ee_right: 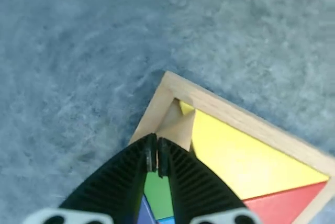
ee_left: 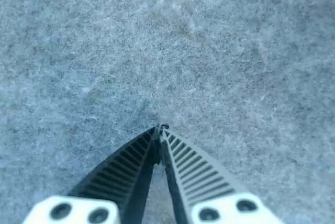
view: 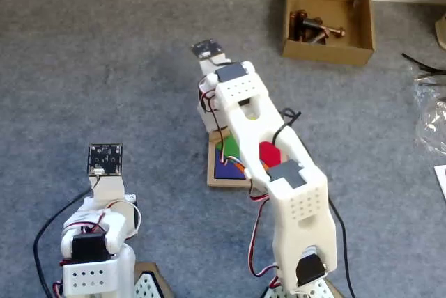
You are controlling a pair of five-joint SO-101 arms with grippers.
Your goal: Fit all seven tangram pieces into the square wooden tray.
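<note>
The square wooden tray (ee_right: 230,110) holds a yellow piece (ee_right: 235,156), a red piece (ee_right: 285,203), a green piece (ee_right: 159,195) and a blue sliver (ee_right: 144,214). Bare wood (ee_right: 175,122) shows in the tray's corner. My right gripper (ee_right: 157,155) is shut on a small bare-wood piece, its tips just above that corner beside the yellow piece. In the high view the right arm (view: 258,124) lies over the tray (view: 226,182), where green (view: 228,148), blue (view: 224,168) and red (view: 269,153) show. My left gripper (ee_left: 159,130) is shut and empty over grey carpet; the left arm (view: 101,200) stands at the front left.
A cardboard box (view: 327,19) with brown objects sits at the back right. Black cables (view: 421,68) and clear plastic (view: 432,120) lie at the right edge. Grey carpet (view: 104,68) covers the table.
</note>
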